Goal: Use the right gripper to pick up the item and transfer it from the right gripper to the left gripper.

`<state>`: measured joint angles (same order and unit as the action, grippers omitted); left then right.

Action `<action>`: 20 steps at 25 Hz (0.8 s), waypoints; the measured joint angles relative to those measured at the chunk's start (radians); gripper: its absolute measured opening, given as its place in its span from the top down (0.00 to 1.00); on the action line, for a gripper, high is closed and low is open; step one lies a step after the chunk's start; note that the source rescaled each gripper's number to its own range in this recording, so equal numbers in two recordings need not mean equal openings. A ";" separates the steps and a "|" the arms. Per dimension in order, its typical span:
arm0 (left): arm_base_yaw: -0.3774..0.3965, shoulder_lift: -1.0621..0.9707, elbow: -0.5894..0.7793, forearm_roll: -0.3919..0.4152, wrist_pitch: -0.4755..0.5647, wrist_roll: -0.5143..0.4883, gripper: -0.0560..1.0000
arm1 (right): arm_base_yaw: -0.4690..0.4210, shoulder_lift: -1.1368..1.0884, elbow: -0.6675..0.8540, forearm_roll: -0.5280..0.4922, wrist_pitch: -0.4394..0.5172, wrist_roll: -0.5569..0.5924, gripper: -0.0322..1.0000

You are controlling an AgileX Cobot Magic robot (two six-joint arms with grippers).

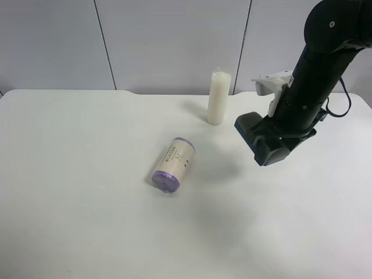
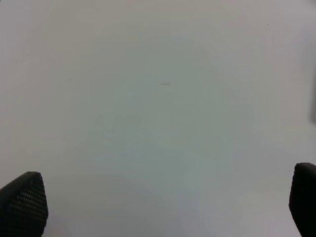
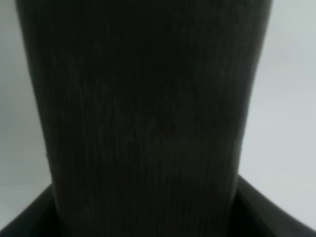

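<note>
Here's the right gripper (image 1: 264,142), a black two-fingered claw on a thick black arm with a white plastic wrist bracket, hanging at the exterior high view's right, and it's got a load! Clamped in its jaws is the item (image 1: 249,124), the small flat rectangular block with the dark grey felt top, a sliver of blue base just showing along its edge. It's held clear of the white table (image 1: 75,192), with a soft shadow on the surface below it. The right wrist view confirms it: that dark ribbed felt (image 3: 148,123) fills nearly the whole picture, right up against the lens. So the pick-up looks done, I'd say. Now the other half. The left gripper (image 2: 163,202), the matching black claw, shows only in its own wrist view, its textured fingertips (image 2: 23,205) spread wide at the corners with nothing between them, just bare table underneath. It doesn't show in the exterior high view at all, so the two claws look well apart. The handover hasn't begun: the arms must meet, the left must close on the block, and the right must let go. Meanwhile the tall white pillar candle (image 1: 218,97) stands upright near the back, and the cream-labelled roll with purple ends (image 1: 174,165) lies on its side mid-table, both out of play.
</note>
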<state>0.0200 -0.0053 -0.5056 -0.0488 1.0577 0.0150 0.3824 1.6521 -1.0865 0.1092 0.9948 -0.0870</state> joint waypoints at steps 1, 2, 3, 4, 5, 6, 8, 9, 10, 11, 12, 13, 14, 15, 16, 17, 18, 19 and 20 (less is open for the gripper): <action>0.000 0.000 0.000 0.000 0.000 0.000 0.00 | 0.019 0.000 0.000 0.000 0.000 -0.007 0.97; 0.000 0.000 0.000 0.000 0.000 0.000 0.00 | 0.035 0.000 0.000 -0.001 0.000 -0.016 0.97; 0.000 0.000 0.000 0.000 0.000 0.000 0.00 | 0.055 0.000 0.000 -0.001 0.000 -0.020 0.97; 0.000 0.000 0.000 0.000 0.000 0.000 0.00 | 0.076 0.000 0.000 -0.001 -0.001 -0.032 0.97; 0.000 0.000 0.000 0.000 0.000 0.000 0.00 | 0.098 0.000 0.000 -0.002 -0.001 -0.043 0.97; 0.000 0.000 0.000 0.000 0.000 0.000 0.00 | 0.116 0.000 0.000 -0.002 -0.001 -0.049 0.97; 0.000 0.000 0.000 0.000 0.000 0.000 0.00 | 0.157 0.000 0.000 -0.002 -0.002 -0.067 0.97; 0.000 0.000 0.000 0.000 0.000 0.000 0.00 | 0.175 0.000 0.000 -0.002 -0.002 -0.078 0.97; 0.000 0.000 0.000 -0.002 0.000 0.000 0.00 | 0.195 0.000 0.000 -0.002 -0.003 -0.087 0.97; 0.000 0.000 0.000 -0.008 0.000 0.000 0.00 | 0.216 0.000 0.000 -0.002 -0.005 -0.098 0.97; 0.000 0.004 0.000 -0.021 0.000 0.000 0.00 | 0.236 0.000 0.000 -0.002 -0.006 -0.108 0.97; 0.000 0.013 0.000 -0.041 0.001 0.000 0.00 | 0.252 0.000 0.000 -0.002 -0.010 -0.120 0.97; 0.000 0.029 0.000 -0.060 0.003 0.000 0.00 | 0.272 0.000 0.000 -0.002 -0.016 -0.129 0.97; 0.000 0.050 -0.001 -0.082 0.004 0.000 0.00 | 0.291 0.000 0.000 -0.002 -0.021 -0.139 0.97; 0.000 0.076 -0.005 -0.108 0.009 0.000 0.00 | 0.307 0.000 0.000 -0.002 -0.024 -0.149 0.97; 0.000 0.101 -0.014 -0.134 0.016 0.000 0.00 | 0.326 0.000 0.000 -0.002 -0.025 -0.155 0.97; 0.000 0.132 -0.026 -0.156 0.021 0.000 0.00 | 0.341 0.000 0.000 -0.002 -0.025 -0.166 0.97; 0.000 0.165 -0.037 -0.184 0.023 0.000 0.00 | 0.354 0.000 0.000 0.000 -0.027 -0.174 0.97; 0.000 0.192 -0.052 -0.210 0.026 0.000 0.00 | 0.361 0.000 0.000 0.001 -0.028 -0.176 0.97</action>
<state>0.0200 0.1871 -0.5573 -0.2591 1.0835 0.0150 0.7438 1.6521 -1.0865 0.1101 0.9666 -0.2633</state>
